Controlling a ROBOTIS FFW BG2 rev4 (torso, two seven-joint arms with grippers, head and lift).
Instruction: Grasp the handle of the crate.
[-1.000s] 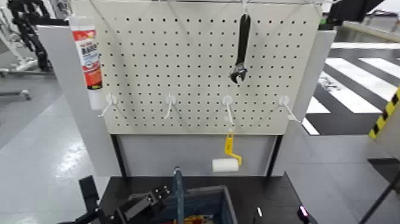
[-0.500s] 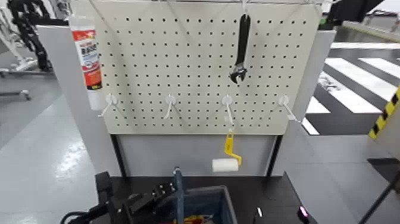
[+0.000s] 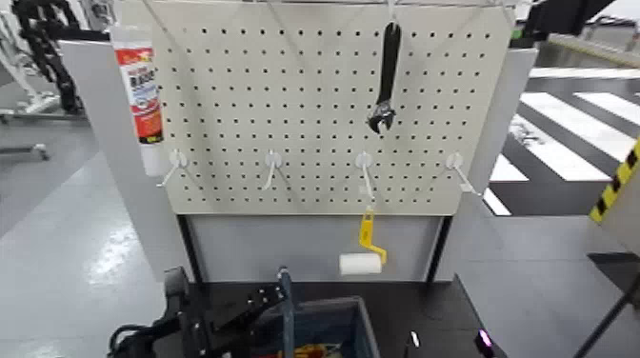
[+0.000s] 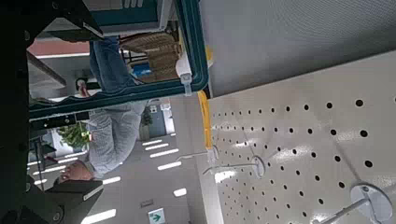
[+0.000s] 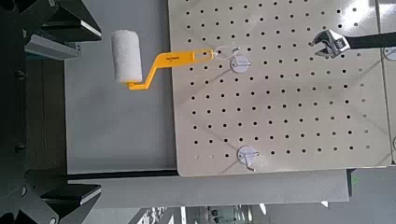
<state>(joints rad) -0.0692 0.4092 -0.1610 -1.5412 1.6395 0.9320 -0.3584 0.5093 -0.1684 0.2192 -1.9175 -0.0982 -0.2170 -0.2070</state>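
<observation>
The blue-grey rectangular plastic crate (image 3: pixel 333 324) sits on the black bench (image 3: pixel 433 319) below the cream perforated pegboard (image 3: pixel 324 105). Its narrow dark blue-grey upright handle (image 3: pixel 285 309) rises over the crate's middle. The black left hand (image 3: pixel 250 312) hovers just beside the handle, on the crate's left; I cannot tell whether its fingers are released or clenched. A yellow-handled white paint roller (image 3: pixel 362 255) hangs under the pegboard.

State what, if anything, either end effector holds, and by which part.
Nothing is held. The left end effector sits beside the crate's handle, not closed on it; the right one is open and empty.
</observation>
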